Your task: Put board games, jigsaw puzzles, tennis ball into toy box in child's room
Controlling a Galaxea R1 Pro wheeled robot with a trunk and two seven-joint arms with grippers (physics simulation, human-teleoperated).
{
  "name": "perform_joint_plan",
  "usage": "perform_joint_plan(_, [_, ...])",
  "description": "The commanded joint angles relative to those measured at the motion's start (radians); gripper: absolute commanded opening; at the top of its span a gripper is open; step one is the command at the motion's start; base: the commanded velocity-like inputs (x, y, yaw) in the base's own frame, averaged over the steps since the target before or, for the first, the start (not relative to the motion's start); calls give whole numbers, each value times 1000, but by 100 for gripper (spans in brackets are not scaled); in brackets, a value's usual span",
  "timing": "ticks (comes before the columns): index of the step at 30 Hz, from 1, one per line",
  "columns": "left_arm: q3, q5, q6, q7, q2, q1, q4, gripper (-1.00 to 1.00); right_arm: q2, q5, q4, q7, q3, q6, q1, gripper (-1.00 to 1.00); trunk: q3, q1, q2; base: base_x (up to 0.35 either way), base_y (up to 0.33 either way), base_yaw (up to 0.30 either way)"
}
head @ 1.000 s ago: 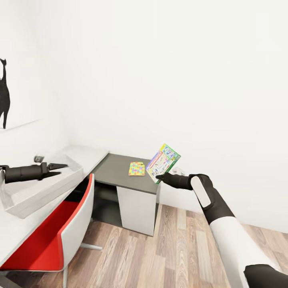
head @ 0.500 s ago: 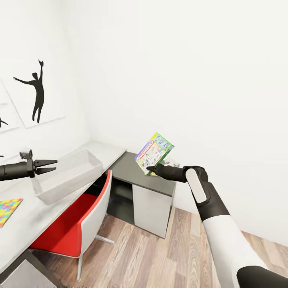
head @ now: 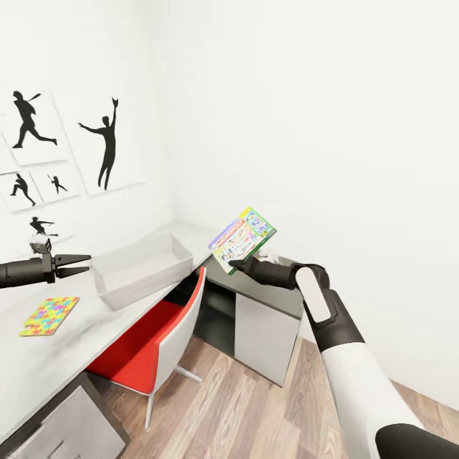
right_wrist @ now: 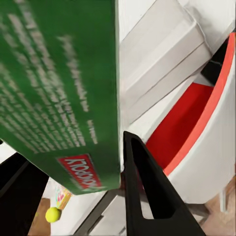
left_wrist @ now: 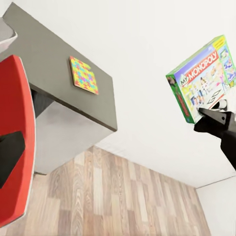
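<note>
At the near left of the pale grey-white desk top (head: pixel 57 357) lies a multicoloured jigsaw square (head: pixel 50 315). Just beyond it the left gripper (head: pixel 83 264) hovers, fingers parted and empty, near the shallow light grey toy bin (head: pixel 143 268). Right of the red chair (head: pixel 150 331), the right gripper (head: pixel 237 264) clamps the lower edge of the green-edged printed game box (head: pixel 243 238), tilted upright above the far dark grey side unit (left_wrist: pixel 59 73), where a second puzzle square (left_wrist: pixel 83 75) lies.

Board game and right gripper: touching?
Touching. In the right wrist view the right gripper's fingers clamp the board game's edge; the head view shows the box held aloft.
</note>
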Motion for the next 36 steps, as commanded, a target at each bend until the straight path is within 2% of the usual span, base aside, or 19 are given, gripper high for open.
perform_joint_plan(1, [0, 0, 11, -4, 1, 0, 0, 100, 1, -3, 0, 9, -1, 3, -1, -100, -2, 1, -2, 0, 147, 292])
perform_joint_plan(8, [0, 0, 11, -4, 1, 0, 0, 100, 6, -20, -1, 9, -1, -1, -1, -100, -4, 1, -2, 0, 168, 292])
perform_joint_plan(12, [0, 1, 11, -5, 0, 0, 0, 100, 27, -21, -1, 4, -1, -5, -1, -100, -6, 1, -2, 0, 44, 223])
perform_joint_plan(19, [0, 2, 11, -5, 0, 0, 0, 100, 57, -18, 0, 0, 1, -10, -1, -100, -6, 1, -2, 0, 48, 41])
perform_joint_plan(32, [0, 3, 11, -5, 0, 0, 0, 100, 62, -18, -1, 0, -6, -10, -1, -100, -6, 1, -2, 0, 2, 2])
perform_joint_plan(36, [0, 3, 11, -5, 0, 0, 0, 100, 62, -18, -1, 0, -21, -11, -1, -100, -6, 1, -2, 17, 43, 0])
